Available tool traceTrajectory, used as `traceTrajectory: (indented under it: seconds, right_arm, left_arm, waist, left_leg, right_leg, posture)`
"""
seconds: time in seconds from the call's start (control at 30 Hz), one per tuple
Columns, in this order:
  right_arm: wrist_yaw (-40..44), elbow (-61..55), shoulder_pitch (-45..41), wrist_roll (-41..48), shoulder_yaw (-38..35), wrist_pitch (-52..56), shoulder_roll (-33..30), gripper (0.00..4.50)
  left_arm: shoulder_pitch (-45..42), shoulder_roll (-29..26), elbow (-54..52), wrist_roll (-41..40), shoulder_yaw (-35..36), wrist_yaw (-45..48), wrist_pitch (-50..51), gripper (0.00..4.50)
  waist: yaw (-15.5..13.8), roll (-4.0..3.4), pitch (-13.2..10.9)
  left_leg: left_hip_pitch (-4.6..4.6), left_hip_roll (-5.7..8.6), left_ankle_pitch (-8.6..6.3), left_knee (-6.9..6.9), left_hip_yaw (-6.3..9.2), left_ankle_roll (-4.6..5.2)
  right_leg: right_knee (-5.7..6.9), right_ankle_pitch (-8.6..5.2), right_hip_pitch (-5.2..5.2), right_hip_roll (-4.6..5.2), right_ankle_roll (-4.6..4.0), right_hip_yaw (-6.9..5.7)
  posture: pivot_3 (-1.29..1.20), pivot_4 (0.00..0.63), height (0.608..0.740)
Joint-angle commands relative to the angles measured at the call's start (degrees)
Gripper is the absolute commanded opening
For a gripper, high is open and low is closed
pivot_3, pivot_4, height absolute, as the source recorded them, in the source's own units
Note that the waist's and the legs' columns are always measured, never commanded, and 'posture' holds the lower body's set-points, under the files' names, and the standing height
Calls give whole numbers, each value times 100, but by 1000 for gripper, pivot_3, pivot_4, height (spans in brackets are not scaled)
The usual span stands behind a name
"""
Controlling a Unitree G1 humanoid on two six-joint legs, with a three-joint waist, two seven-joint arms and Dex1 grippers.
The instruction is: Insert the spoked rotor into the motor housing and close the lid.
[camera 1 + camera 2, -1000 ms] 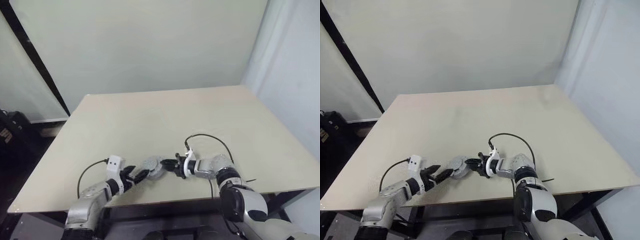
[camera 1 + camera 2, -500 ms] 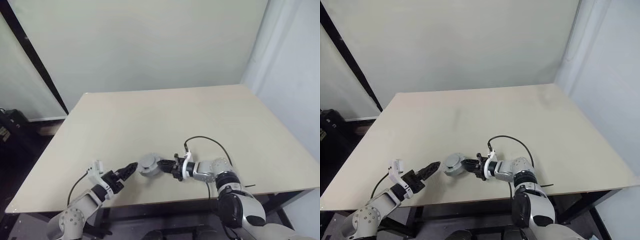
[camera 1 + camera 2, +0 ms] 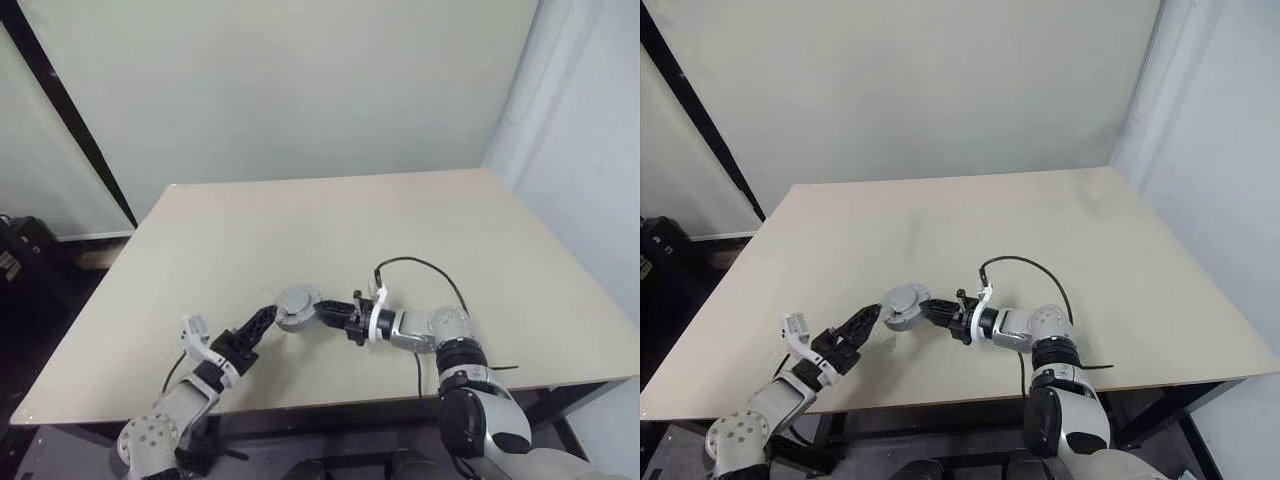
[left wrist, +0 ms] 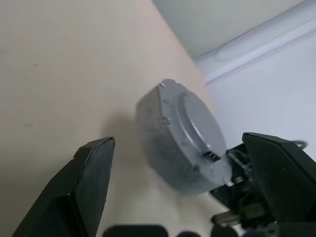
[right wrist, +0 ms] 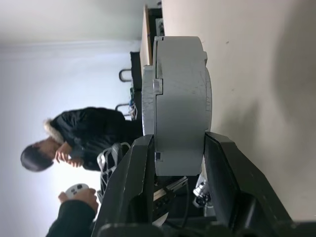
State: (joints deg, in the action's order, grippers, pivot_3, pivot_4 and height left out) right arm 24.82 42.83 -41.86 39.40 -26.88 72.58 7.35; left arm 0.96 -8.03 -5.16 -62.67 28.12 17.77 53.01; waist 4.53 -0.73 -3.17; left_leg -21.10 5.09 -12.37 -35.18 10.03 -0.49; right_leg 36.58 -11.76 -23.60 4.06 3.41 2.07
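Observation:
A round grey closed case (image 3: 297,306) hangs a little above the table; it looks like the motor housing (image 5: 177,98) with the lid (image 4: 197,131) seated on it. The spoked rotor is hidden. My right gripper (image 3: 318,312) points left and is shut on the case's rim, one finger (image 5: 143,177) on each flat face. My left gripper (image 3: 263,320) stands open just left of the case, its fingertips (image 4: 96,153) spread wider than the case and short of it.
The pale table (image 3: 400,230) stretches far behind the arms; its near edge (image 3: 300,400) lies just below them. A black cable (image 3: 420,265) loops over my right wrist. A person in a dark jacket (image 5: 84,133) stands off to the side of the table, holding a controller.
My right gripper has lifted the grey case off the table. My left gripper drew back to the left, rolled over, then rose toward the case again.

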Motion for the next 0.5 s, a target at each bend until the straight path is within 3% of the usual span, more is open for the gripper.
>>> traceTrajectory:
  seconds: [0.03, 0.5]
  right_arm:
    - [139, -417, -22, 407, 6, 79, 350, 1197]
    - [49, -861, 189, 601, 207, 360, 390, 1197]
  left_arm:
    - [-204, 52, 161, -272, 8, -143, 38, 4500]
    - [-833, 581, 943, -608, 28, -256, -225, 4500]
  waist:
    - [-1, 0, 0]
    - [-25, 4, 1]
  left_leg:
    - [0, 1, 0, 0, -1, 0]
    - [-16, 6, 1, -5, -13, 1]
  right_leg:
    - [0, 0, 0, -1, 0, -1]
    - [-1, 1, -10, -1, 1, -2]
  posture:
    - [0, 0, 740]
    - [0, 0, 740]
